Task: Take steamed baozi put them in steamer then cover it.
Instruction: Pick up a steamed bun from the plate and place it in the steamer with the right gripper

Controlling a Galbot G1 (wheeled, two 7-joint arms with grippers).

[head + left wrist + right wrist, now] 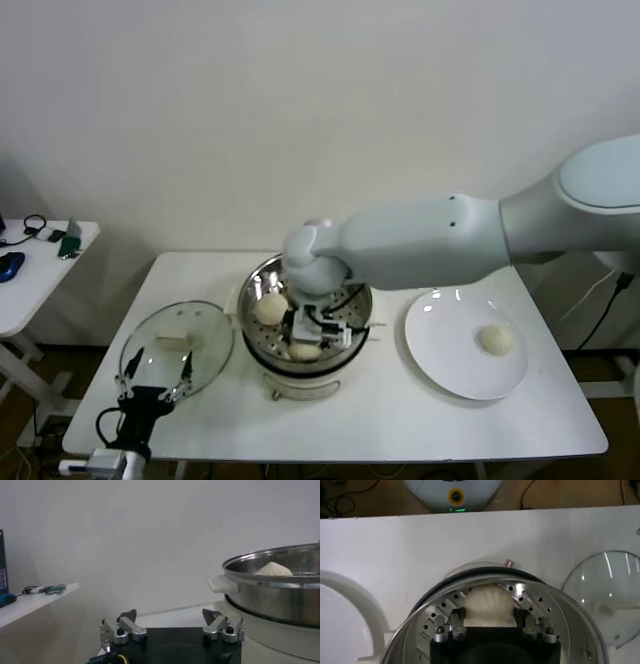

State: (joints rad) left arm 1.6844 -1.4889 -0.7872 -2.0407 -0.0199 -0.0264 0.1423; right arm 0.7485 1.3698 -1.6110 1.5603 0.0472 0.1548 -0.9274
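Right claw (490, 626) is seen closed on a baozi (489, 605) low inside the steamer (262, 340), perforated floor directly beneath (left claw (155, 372) wide, parked by the cover (205, 345)).

**Pale shells, black tooling**

Smooth, glossy pale grey-white casing on the right arm (440, 240), rounded at the joints. Black gripper bodies on both wrists, with silver metal fingers (122, 630) fastened by dark screws. Black cable looped beside the left gripper (152, 385).
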